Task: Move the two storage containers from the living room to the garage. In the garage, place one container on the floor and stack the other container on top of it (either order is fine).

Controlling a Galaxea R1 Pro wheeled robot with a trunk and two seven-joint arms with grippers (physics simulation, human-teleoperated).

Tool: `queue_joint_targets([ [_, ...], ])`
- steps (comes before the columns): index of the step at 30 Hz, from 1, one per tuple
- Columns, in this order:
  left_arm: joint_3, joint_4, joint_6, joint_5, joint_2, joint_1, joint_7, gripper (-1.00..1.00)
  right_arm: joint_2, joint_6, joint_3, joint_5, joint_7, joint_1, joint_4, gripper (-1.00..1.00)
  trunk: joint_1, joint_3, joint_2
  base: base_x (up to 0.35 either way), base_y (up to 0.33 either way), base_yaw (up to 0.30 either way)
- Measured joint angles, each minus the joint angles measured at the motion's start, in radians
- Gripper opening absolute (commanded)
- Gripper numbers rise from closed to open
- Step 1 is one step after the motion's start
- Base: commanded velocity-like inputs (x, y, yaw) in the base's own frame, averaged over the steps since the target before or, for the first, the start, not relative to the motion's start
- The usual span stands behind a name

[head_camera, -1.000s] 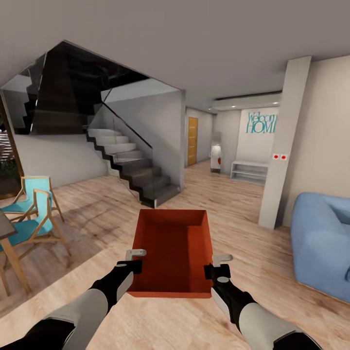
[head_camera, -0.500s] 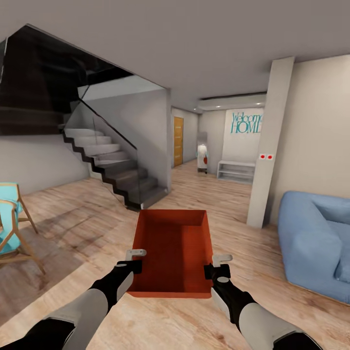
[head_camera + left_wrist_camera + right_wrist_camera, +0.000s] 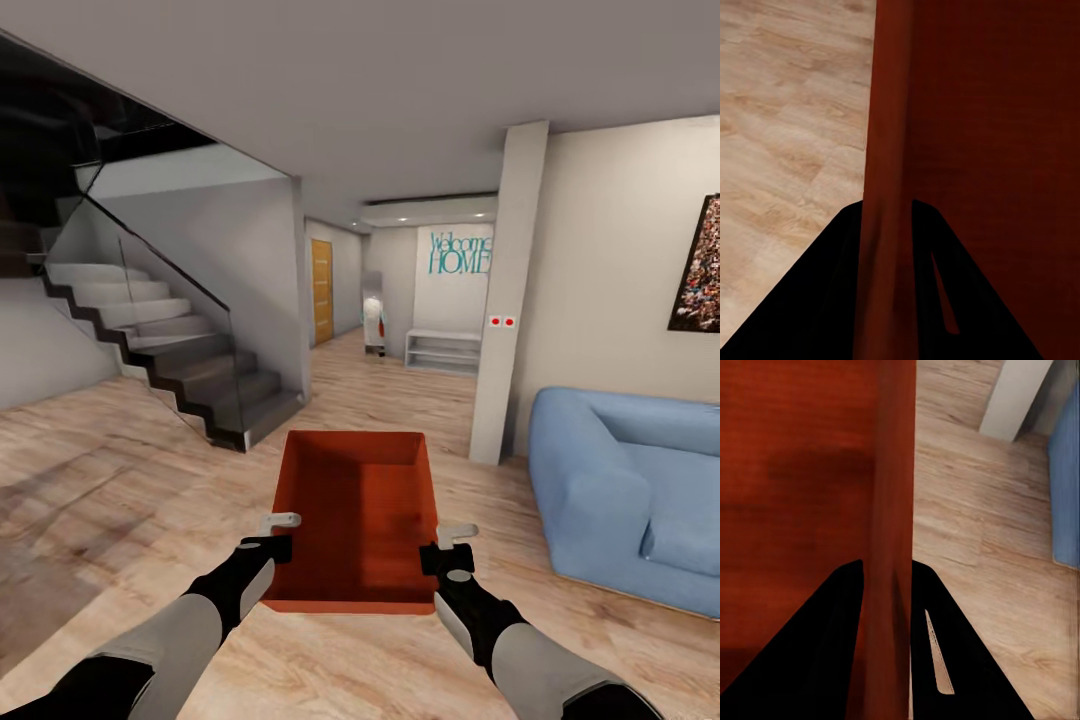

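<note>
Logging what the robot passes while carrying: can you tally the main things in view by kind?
Storage container: 1, empty, held by left gripper and right gripper
Blue sofa: 1
Staircase: 1
Orange door: 1
Low white shelf: 1
Wall picture: 1
Total: 6

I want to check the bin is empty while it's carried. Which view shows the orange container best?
The head view: the storage container shows whole, open-top and empty, held between the left gripper and right gripper. The left wrist view shows just one side wall pinched between dark fingers; the right wrist view shows the opposite wall.
</note>
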Motion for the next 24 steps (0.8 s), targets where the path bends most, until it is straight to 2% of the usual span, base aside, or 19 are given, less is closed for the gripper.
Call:
queue_joint_targets([
  [8, 0.004, -0.001, 0.0, -0.004, -0.001, 0.0, 0.0, -1.0, -0.001, 0.0, 0.0, 0.0, 0.001, 0.0, 0.0, -1.0, 0.0, 0.0, 0.0, 0.322, 0.073, -0.239],
  [24, -0.001, -0.002, 0.002, 0.0, 0.001, 0.0, 0.0, -1.0, 0.001, 0.0, 0.0, 0.0, 0.0, -0.001, 0.001, -1.0, 0.0, 0.0, 0.0, 0.323, 0.004, -0.01],
])
